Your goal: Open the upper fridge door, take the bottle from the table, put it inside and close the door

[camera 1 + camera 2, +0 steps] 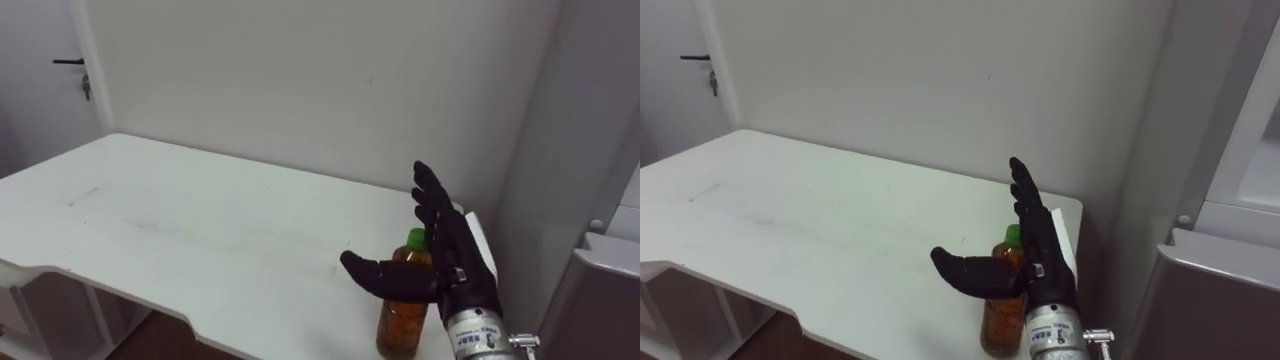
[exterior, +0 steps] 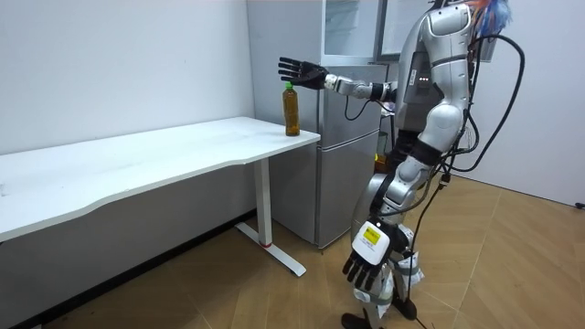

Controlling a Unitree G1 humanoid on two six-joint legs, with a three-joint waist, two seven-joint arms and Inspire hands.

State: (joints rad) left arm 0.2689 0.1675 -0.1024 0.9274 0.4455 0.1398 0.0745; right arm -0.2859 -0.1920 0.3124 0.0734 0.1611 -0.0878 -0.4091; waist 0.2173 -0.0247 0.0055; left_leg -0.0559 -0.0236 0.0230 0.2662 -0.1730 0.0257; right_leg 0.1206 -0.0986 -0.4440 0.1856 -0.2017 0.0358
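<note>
Setting: a white surface (image 1: 200,220) runs along a pale wall. A tall grey fridge (image 2: 352,137) stands just past the end nearest the robot.
Robot: it stands upright on the wooden floor beside the fridge, its right arm stretched out over the corner of the surface.
Bottle: the bottle (image 1: 402,322) has amber contents and a green cap. It stands upright on the surface, at the corner nearest the fridge.
Right hand: the right hand (image 1: 455,260) is level with the bottle's neck and cap. Its fingers (image 1: 432,195) are straight and spread, and its thumb reaches across in front of the bottle.
Grasp: the hand is released, not closed round the bottle. Whether the palm or thumb touches the bottle cannot be told.
Left hand: the left hand (image 2: 368,268) hangs idle low beside the robot's leg, its fingers relaxed and holding nothing.
Upper fridge: the upper compartment is at about the height of the robot's head. Its door is open.
Progress: judged early, since the reach has arrived but nothing is held.
Left to do: close the hand round the bottle, lift it, turn to the fridge, and set the bottle in the upper compartment.
</note>
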